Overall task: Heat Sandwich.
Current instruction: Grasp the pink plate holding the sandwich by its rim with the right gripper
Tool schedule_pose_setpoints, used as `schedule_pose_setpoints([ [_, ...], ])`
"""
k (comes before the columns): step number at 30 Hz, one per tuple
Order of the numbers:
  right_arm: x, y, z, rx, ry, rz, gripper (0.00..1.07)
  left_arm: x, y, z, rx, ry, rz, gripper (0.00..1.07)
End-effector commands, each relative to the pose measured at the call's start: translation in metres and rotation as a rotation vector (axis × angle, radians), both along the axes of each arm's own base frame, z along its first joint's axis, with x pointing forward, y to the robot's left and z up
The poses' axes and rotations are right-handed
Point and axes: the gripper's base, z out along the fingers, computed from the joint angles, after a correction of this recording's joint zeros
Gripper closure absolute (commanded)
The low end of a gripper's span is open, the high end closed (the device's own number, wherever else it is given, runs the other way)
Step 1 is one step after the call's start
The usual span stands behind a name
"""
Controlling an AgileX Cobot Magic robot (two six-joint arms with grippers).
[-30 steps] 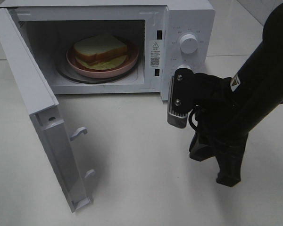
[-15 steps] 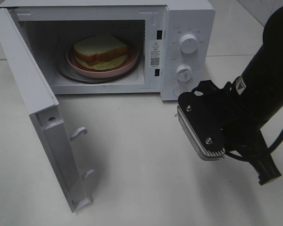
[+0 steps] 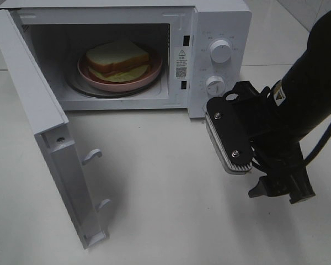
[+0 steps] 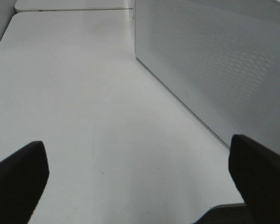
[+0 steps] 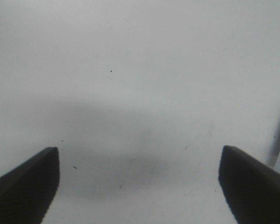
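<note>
In the exterior high view the white microwave fills the upper left of the frame. Its door is swung out toward the lower left, leaving the cavity mouth unblocked. The sandwich lies on a pink plate on the glass turntable inside the cavity, at upper centre-left. The right gripper hangs at the lower right, tips toward the table, below the two dials and well apart from the sandwich. Bare tabletop spreads between the door's edge and the arm. In the left wrist view the left gripper is spread wide with nothing between its fingers, over bare table beside a white perforated panel. In the right wrist view the right gripper is likewise spread wide and empty, over bare tabletop with its own soft shadow.
</note>
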Motion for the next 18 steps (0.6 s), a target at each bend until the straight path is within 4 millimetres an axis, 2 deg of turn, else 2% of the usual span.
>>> schedule_pose_setpoints([
  [1, 0.002, -0.002, 0.003, -0.014, -0.035, -0.007, 0.09, -0.001, -0.001, 0.0, -0.009, -0.01, -0.002, 0.09],
  [8, 0.012, -0.001, 0.012, -0.036, -0.117, 0.033, 0.11, -0.001, -0.001, 0.0, -0.009, -0.01, -0.002, 0.09],
  [18, 0.052, 0.023, 0.017, -0.038, -0.198, 0.072, 0.13, -0.001, -0.001, 0.0, -0.009, -0.01, -0.002, 0.09],
])
